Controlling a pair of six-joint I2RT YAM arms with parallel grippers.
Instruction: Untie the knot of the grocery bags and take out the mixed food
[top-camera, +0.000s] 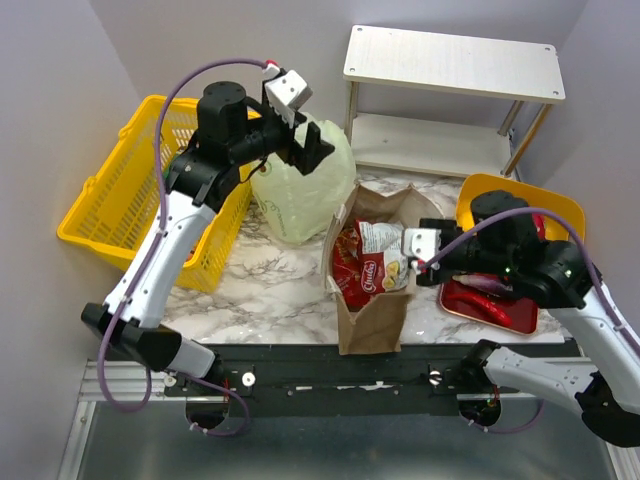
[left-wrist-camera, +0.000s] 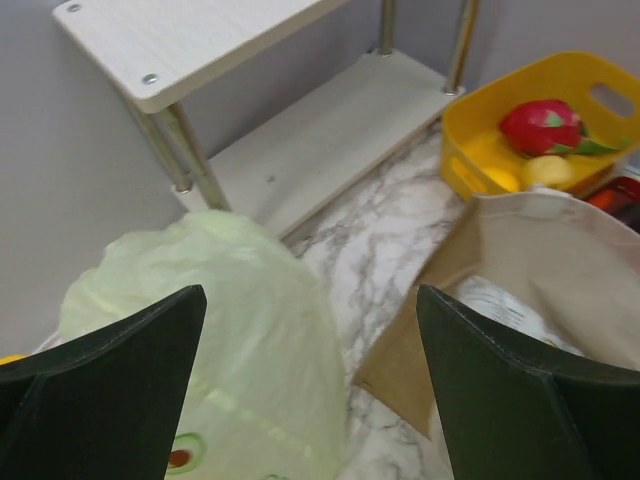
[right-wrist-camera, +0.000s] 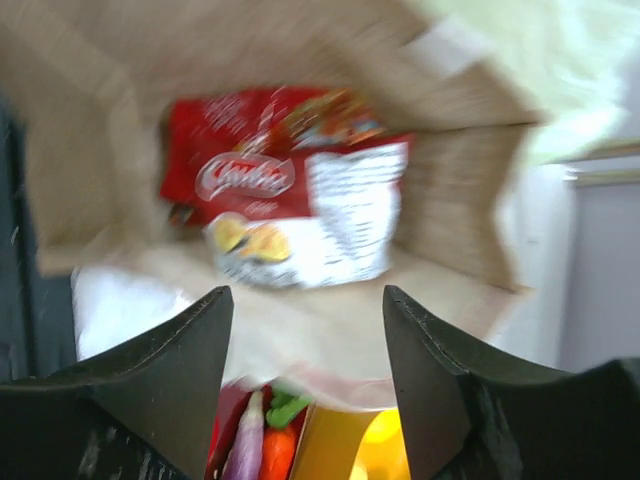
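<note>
The pale green plastic bag (top-camera: 300, 195) stands at the back centre, and its rounded top fills the lower left of the left wrist view (left-wrist-camera: 220, 340). I cannot make out its knot; my left gripper (top-camera: 312, 150) hovers over the bag's top, open and empty (left-wrist-camera: 310, 385). The brown paper bag (top-camera: 372, 300) stands open in front with red snack packets (top-camera: 365, 265) inside. My right gripper (top-camera: 410, 255) is open at its right rim, facing the packets (right-wrist-camera: 280, 190). Dragon fruit (left-wrist-camera: 540, 125) and yellow fruit (left-wrist-camera: 550, 170) lie in a yellow bin (left-wrist-camera: 470, 130).
A yellow mesh basket (top-camera: 130, 200) stands at the left. A white two-level shelf (top-camera: 450, 90) stands at the back right. A red tray (top-camera: 495, 308) holding a carrot (right-wrist-camera: 275, 460) and an eggplant (right-wrist-camera: 245, 450) lies under my right arm, beside the yellow bin (top-camera: 560, 205).
</note>
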